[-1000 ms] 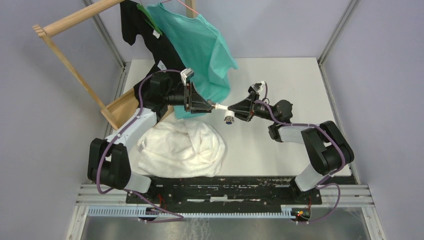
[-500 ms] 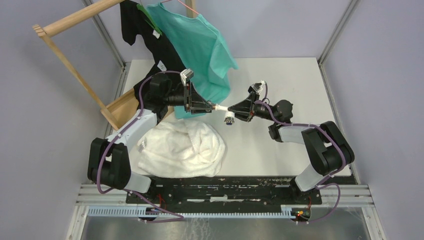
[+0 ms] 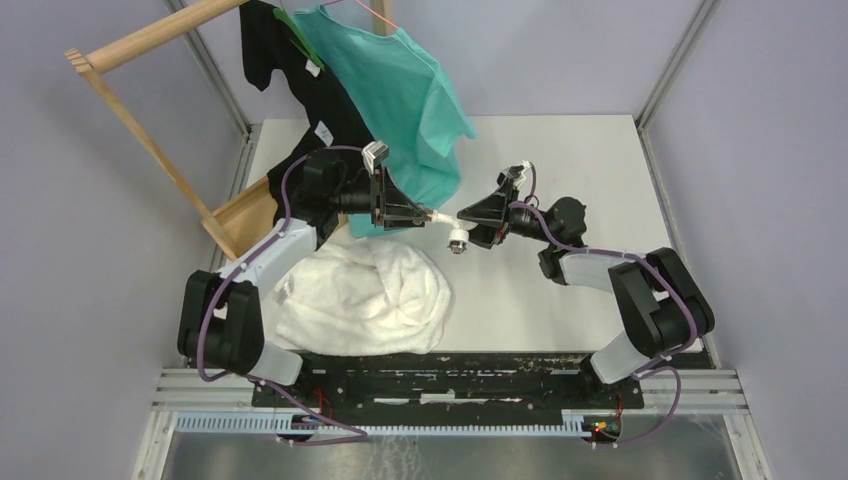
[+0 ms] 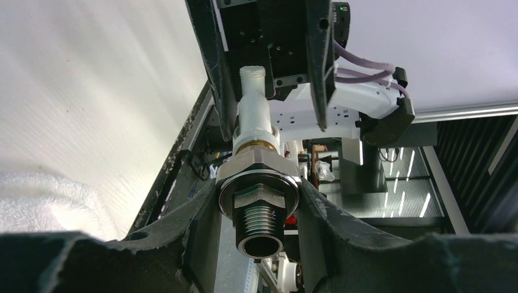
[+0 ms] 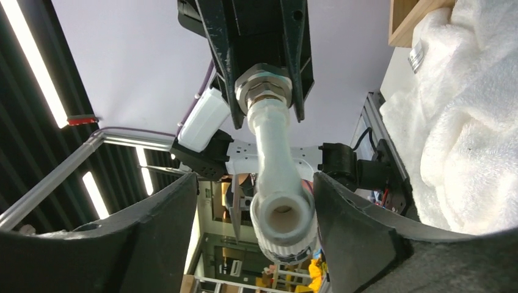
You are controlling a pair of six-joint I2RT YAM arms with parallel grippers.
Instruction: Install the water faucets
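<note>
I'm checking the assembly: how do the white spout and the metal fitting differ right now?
The spout is smooth white plastic; the fitting is silver metal, threaded, with a hex collar. The fitting is clamped in the left gripper; the spout lies between the right gripper's parted fingers, not squeezed. Both are joined end to end in one line.
</note>
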